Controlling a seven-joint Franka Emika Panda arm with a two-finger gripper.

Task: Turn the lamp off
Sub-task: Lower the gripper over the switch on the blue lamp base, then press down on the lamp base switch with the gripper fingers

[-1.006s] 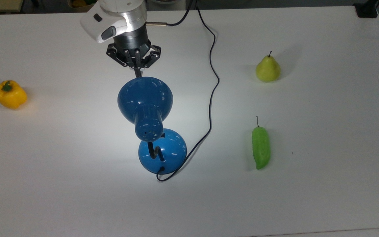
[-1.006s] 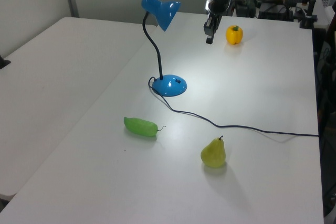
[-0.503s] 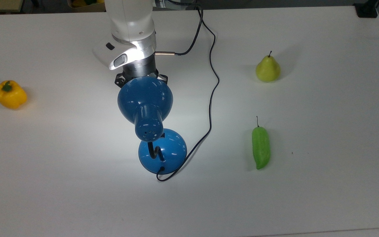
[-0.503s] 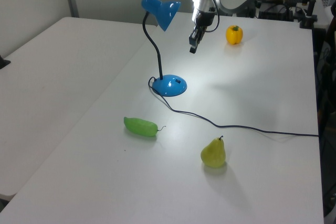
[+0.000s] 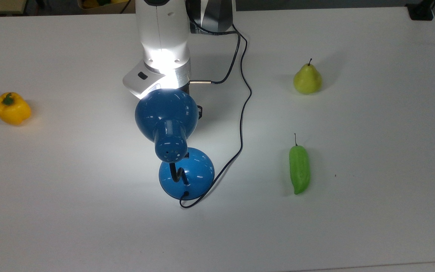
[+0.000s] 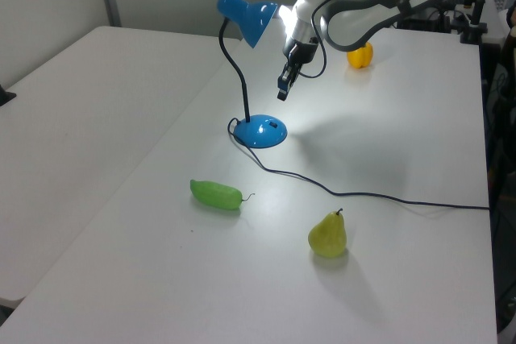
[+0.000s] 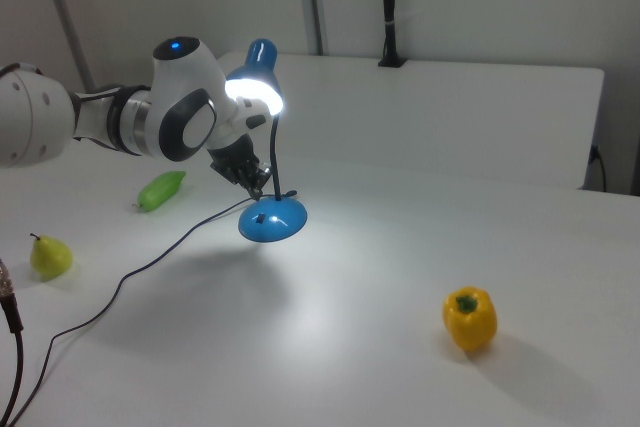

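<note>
Hovering under the lit lamp (image 6: 251, 62) shade, the tool (image 6: 283, 89) looks narrow, holding nothing.

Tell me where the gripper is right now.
In the left view, the gripper hangs just below the lit shade, above and to the left view's right of the lamp base.

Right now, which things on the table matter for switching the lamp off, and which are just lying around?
For the job: the lamp, lit; its cord; the gripper above the base.

Lying about: yellow bell pepper, pear, green pepper.
</note>
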